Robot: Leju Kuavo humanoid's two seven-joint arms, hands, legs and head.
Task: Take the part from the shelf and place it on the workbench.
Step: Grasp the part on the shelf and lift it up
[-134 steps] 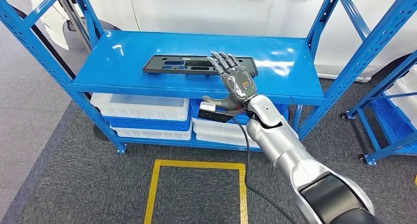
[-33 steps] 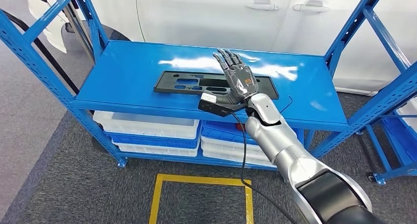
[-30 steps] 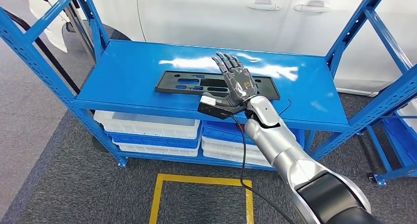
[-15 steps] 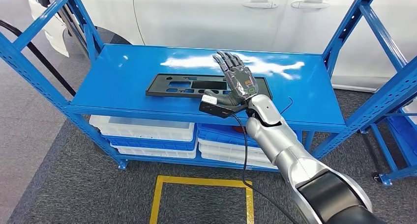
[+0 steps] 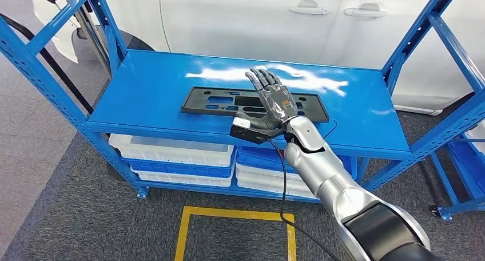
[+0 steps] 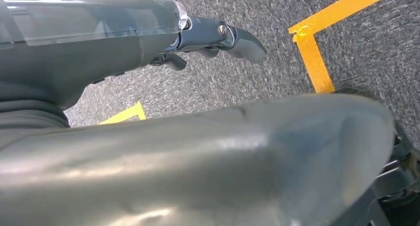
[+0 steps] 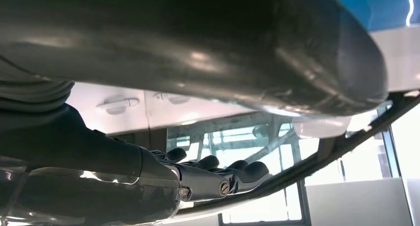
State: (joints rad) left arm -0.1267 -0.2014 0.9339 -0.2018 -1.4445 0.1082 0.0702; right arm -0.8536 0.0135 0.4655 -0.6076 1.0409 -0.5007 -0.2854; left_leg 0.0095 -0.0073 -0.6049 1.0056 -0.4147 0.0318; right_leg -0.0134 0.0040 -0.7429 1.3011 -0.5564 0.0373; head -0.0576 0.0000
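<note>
The right hand (image 5: 274, 99) is held flat and empty over the black part (image 5: 229, 101) on the blue shelf (image 5: 143, 95); white bins (image 5: 171, 149) are stored below.

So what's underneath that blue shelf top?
Under the blue shelf top sit white bins and blue bins, stacked. Their contents are covered; the right arm hides some.

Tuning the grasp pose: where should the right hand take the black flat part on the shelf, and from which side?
Judging by its pose, grip the near long edge of the black part. It lies flat and thin on the blue shelf, lengthwise along the front, and the right hand is already above it with fingers spread. Come from the front.
</note>
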